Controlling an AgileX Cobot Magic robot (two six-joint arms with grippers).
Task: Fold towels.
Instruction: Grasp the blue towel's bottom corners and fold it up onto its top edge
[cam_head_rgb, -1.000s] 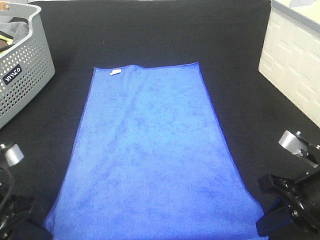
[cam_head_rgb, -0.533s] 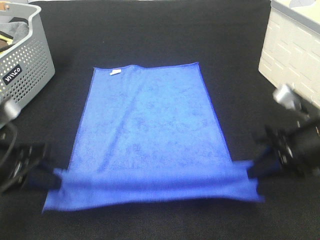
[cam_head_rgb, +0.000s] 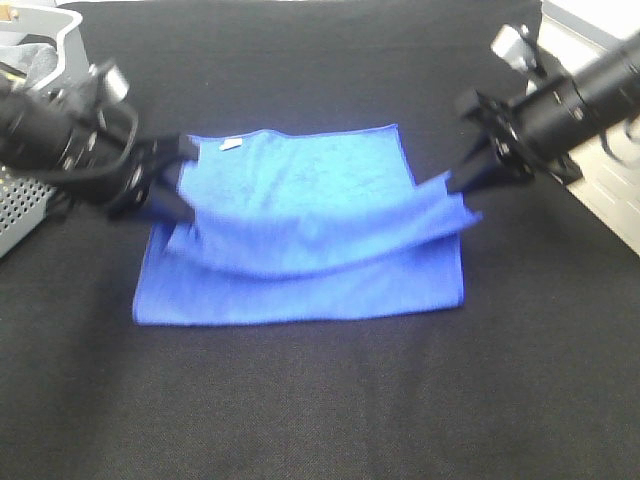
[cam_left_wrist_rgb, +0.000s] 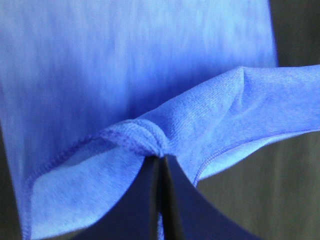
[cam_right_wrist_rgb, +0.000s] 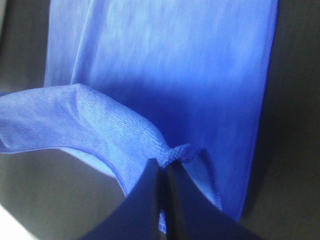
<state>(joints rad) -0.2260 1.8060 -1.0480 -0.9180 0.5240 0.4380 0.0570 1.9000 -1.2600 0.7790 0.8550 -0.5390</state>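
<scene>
The left gripper is clamped on one corner of the blue towel and the right gripper on the neighbouring corner. That edge hangs lifted and sagging between them, above the rest of the towel, which lies flat on the black table. A perforated grey basket stands at the left.

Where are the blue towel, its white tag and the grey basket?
blue towel (cam_head_rgb: 300, 298), exterior high view, flat lower layer.
white tag (cam_head_rgb: 230, 144), exterior high view, tag's middle.
grey basket (cam_head_rgb: 18, 205), exterior high view, perforated side wall.
</scene>
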